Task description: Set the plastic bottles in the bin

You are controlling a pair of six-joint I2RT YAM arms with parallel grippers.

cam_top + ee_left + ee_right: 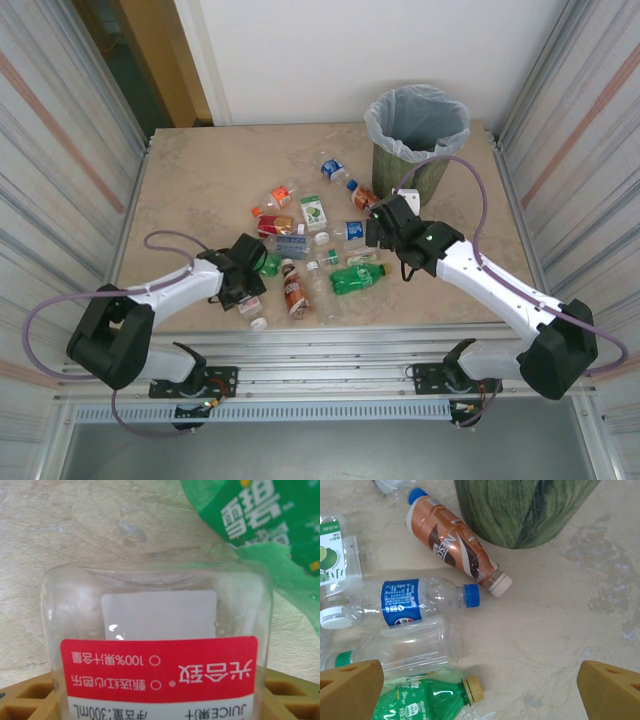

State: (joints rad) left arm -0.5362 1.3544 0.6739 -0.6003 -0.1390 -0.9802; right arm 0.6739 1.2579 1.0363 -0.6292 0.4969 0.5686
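left end effector (246, 275) straddling juice bottle (160, 670), cannot tell if pinching; right end effector (480, 692) spread, hovering by green bottle (420, 702), readying grab.

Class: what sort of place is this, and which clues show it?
Likely a robot test cell: a left arm and right arm bolted at a table, metal panels walling its sides, bottles strewn by a lined bin.

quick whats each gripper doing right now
Left gripper: straddling the red-label juice bottle, can't tell if it's pinching.
Right gripper: open, holding nothing.
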